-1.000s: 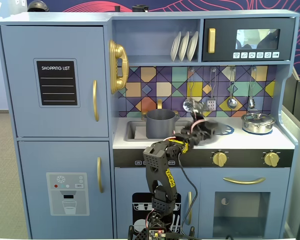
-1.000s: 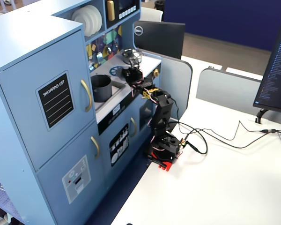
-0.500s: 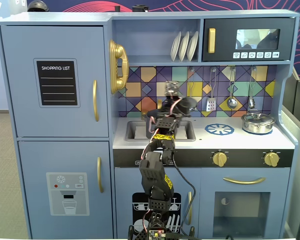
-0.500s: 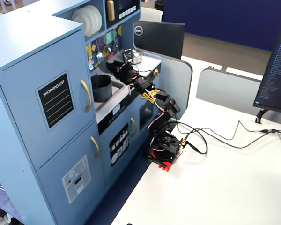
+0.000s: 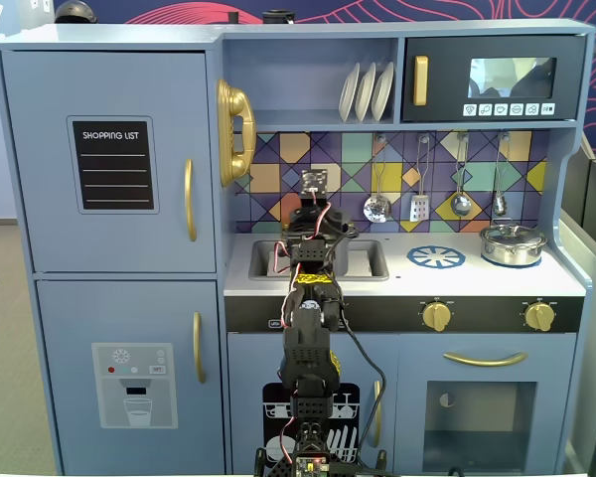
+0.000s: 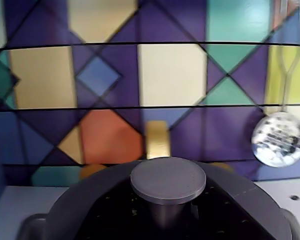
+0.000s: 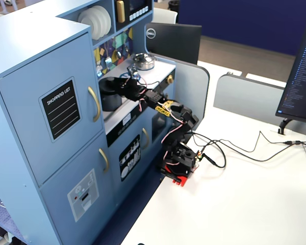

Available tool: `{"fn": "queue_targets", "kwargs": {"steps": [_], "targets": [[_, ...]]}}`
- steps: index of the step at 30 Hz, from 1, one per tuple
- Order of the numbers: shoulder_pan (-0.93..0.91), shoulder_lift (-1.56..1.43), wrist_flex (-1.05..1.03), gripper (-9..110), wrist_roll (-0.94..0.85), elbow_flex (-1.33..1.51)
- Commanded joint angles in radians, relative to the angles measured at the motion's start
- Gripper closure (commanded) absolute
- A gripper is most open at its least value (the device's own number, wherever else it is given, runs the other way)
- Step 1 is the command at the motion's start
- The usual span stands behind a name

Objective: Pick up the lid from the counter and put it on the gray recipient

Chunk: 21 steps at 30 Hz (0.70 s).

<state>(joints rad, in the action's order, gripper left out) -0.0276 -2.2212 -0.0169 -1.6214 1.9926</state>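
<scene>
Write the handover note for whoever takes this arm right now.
Gripper: over the sink end of the counter; the fingers are not visible, so open or shut cannot be told.
Lid: off the counter, just under the wrist camera, and above the gray recipient in a fixed view.
Done: lid picked up and carried to the pot.
Left: confirm that the lid sits flat on the rim, which is not clear here, then release and pull back.
The silver pot stands at the right of the counter, untouched.

"SHOPPING LIST" on fridge-door chalkboard [image 5: 113, 165]
</scene>
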Motion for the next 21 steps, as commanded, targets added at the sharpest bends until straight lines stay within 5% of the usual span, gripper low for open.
{"fn": "queue_targets", "kwargs": {"steps": [1, 21], "targets": [[0.002, -0.006, 0.061, 102, 0.014, -0.011], [-0.029, 0.123, 0.140, 102, 0.009, -0.014]]}}
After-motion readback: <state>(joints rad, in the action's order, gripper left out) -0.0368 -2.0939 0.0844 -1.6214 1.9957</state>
